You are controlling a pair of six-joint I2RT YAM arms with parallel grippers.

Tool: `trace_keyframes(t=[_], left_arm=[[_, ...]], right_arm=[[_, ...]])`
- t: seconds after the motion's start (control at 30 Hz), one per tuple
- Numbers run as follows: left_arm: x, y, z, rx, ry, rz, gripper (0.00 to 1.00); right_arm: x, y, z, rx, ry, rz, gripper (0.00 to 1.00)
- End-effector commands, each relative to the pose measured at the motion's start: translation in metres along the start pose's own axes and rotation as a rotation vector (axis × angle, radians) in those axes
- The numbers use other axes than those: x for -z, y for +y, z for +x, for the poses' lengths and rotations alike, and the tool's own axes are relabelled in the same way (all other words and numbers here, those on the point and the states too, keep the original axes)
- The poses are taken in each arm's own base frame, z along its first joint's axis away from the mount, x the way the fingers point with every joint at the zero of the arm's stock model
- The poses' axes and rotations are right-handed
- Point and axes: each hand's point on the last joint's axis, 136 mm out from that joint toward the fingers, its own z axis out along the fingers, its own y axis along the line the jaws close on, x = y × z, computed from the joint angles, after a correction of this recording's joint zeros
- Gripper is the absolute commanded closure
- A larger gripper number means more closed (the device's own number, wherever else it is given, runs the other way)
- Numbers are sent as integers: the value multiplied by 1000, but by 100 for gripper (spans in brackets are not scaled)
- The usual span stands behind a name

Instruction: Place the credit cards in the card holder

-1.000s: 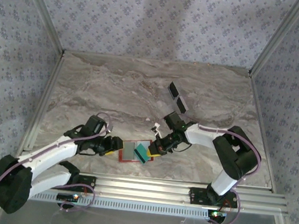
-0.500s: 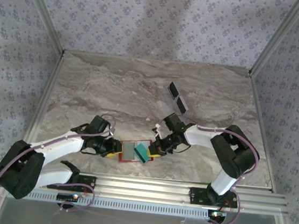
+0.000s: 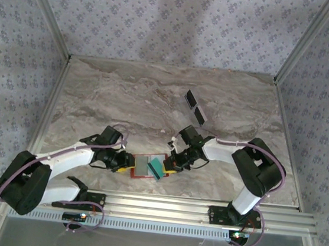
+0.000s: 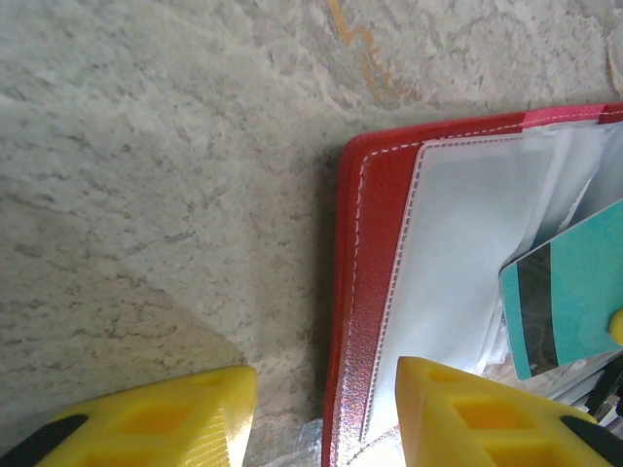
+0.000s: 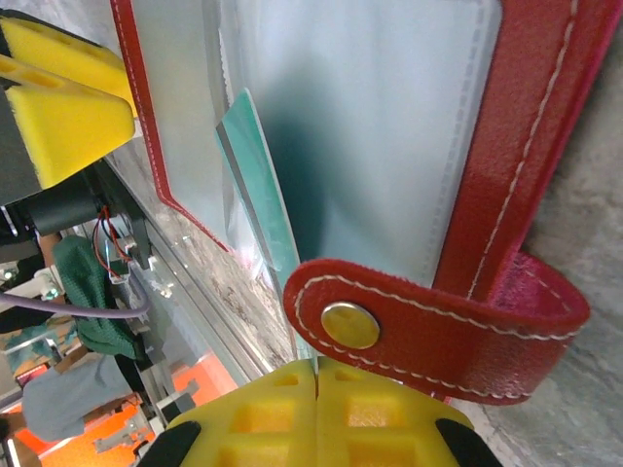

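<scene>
The jaws of the left gripper (image 4: 323, 377) stand spread. One yellow finger is over the bare table (image 4: 146, 195) and the other over the clear pocket (image 4: 458, 253) at the left edge of the open red wallet (image 4: 350, 292), so they straddle that edge without pinching anything I can make out. The right gripper (image 5: 316, 379) has its jaws pressed flat together just below the wallet's strap (image 5: 438, 341) and its metal snap (image 5: 350, 324). I cannot tell whether a corner of the teal card (image 4: 574, 287) is nipped between them, since the strap hides the spot. The wallet lies open and flat near the front of the table, between the two grippers. The teal card sits slantwise on its right half, over the clear sleeves, with its striped end showing. Two dark cards (image 3: 195, 107) lie well apart from it, further back on the table. To my eye, the step in hand is seating that teal card. Doing it well means the left side pinning the wallet so it cannot skate across the smooth table. The right should square the card to the pocket mouth and push along the card's length, low and slow. A push at an angle would likely buckle the sleeve or jam a corner.
</scene>
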Motion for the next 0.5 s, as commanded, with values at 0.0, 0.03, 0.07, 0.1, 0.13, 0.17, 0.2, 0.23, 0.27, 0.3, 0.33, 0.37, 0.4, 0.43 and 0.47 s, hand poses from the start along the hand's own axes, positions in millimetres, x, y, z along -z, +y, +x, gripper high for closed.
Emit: trace_keyframes(t=[0.0,0.03,0.07,0.1,0.13,0.17,0.2,0.23,0.27,0.3,0.33,0.37,0.4,0.43,0.47], left_arm=[[-8,-4,-1,-64,-10,18,55],[-8,-5,-1,-69,-15,25,55],[-8,-6,-2,-67,-20,30,54],[-8,-7,-3,-65,-23,37,54],[-8,-9,-3,-64,-23,45,54],[-7,-11,-3,-68,-19,52,54],[-7,-12,-3,-76,-20,54,54],[-7,-10,-2,-81,-21,50,54],[-7,-10,-2,-86,-24,50,54],[-7,-9,-2,-85,-26,50,54],[-7,-10,-2,-85,-28,57,54],[-7,-11,-1,-84,-26,62,54],[-6,-13,-1,-85,-23,72,54],[-6,-13,0,-88,-22,77,54],[-5,-13,1,-91,-24,77,54]], right_arm=[[4,4,-3,-3,-39,39,100],[3,5,-3,0,-38,42,100],[3,4,-2,-4,-39,50,100],[3,3,-2,-8,-44,55,100],[2,3,-1,-12,-53,58,100],[2,2,-1,-14,-64,58,100],[0,2,-1,-27,-72,54,100],[-1,3,-1,-27,-74,48,100],[-3,1,-1,-30,-71,53,100],[-4,1,0,-30,-71,55,100],[-4,1,1,-32,-72,57,100],[-4,1,1,-35,-77,57,100],[-3,1,1,-37,-83,56,100],[-3,2,1,-37,-86,54,100],[-3,2,1,-36,-85,54,100]])
